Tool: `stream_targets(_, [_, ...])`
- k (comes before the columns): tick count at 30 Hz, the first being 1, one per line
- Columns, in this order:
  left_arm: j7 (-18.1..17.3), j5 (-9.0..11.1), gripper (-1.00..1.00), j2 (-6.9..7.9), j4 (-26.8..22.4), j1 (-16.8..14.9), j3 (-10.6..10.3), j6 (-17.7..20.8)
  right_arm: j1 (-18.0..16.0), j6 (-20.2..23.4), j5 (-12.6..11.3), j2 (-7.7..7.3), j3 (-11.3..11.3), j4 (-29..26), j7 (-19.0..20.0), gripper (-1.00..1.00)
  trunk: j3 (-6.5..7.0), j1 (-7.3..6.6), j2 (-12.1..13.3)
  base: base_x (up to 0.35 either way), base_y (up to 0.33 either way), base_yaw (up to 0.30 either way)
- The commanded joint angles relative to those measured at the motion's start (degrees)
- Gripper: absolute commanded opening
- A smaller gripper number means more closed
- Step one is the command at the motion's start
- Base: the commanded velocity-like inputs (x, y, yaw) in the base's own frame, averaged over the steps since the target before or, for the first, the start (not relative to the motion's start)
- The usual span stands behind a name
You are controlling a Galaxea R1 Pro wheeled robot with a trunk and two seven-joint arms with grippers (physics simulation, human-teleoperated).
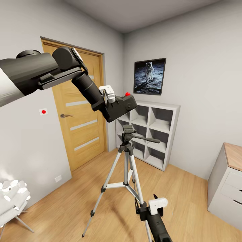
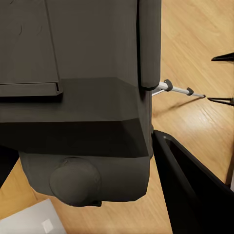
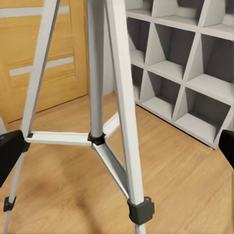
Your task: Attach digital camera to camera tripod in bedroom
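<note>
The black digital camera [image 1: 123, 105], with a red button on top, hangs in the air just above the black head [image 1: 127, 131] of the camera tripod [image 1: 127, 161]. My left gripper [image 1: 116, 105] is shut on it. In the left wrist view the camera body [image 2: 78, 97] sits close against the lens, a dark finger [image 2: 190, 190] lies beside it, and a tripod leg [image 2: 178, 89] shows beyond. Low down, my right gripper [image 1: 146, 203] is open beside a tripod leg. In the right wrist view its fingertips [image 3: 9, 158] are spread wide, with the silver legs [image 3: 122, 112] just ahead.
This is the bedroom, with an oak door [image 1: 79, 117] on the left wall and white cube shelves [image 1: 158, 131] behind the tripod. An astronaut picture [image 1: 149, 76] hangs above them. A grey drawer cabinet [image 1: 226, 183] stands at right and a white chair [image 1: 11, 198] at lower left.
</note>
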Motion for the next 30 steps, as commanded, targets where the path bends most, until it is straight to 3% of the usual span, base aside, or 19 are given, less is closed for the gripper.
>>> stream_targets(1, [-0.1,0.1,-1.0,0.04,0.0,-0.1,-0.1,0.1,-1.1,1.5,0.5,0.02,0.1,-0.1,-0.1,1.0,-0.01,0.02,0.0,0.0,0.0,0.0])
stream_targets(8, [-0.1,0.1,-1.0,0.08,0.1,-0.1,-0.1,0.1,-8.2,8.3,0.5,0.02,1.3,-0.2,-0.2,1.0,-0.01,0.02,0.0,0.0,0.0,0.0])
stream_targets(10, [-0.1,0.1,-1.0,0.15,0.1,-0.1,-0.2,0.1,-12.0,13.0,0.5,0.02,1.4,-0.1,-0.2,1.0,-0.01,0.02,0.0,0.0,0.0,0.0])
stream_targets(13, [-0.1,0.1,-1.0,0.29,0.1,-0.1,-0.1,0.1,-13.9,15.8,0.4,0.02,1.5,-0.1,-0.1,1.0,-0.01,0.02,0.0,0.0,0.0,0.0])
stream_targets(16, [-0.1,0.1,-1.0,0.33,0.1,-0.1,-0.1,0.1,-14.6,16.5,0.4,0.02,1.9,-0.1,0.1,1.0,-0.01,0.02,0.0,0.0,0.0,0.0])
stream_targets(21, [-0.1,0.1,-1.0,0.34,0.1,-0.1,-0.1,0.1,-14.9,17.0,0.5,0.02,6.6,-0.1,0.3,1.0,-0.01,0.02,0.0,0.0,0.0,0.0])
stream_targets(30, [-0.1,0.1,-1.0,0.36,0.0,-0.1,-1.9,0.1,-15.0,17.0,0.5,0.02,7.9,-0.2,0.2,1.0,-0.01,0.02,0.0,0.16,0.04,0.0])
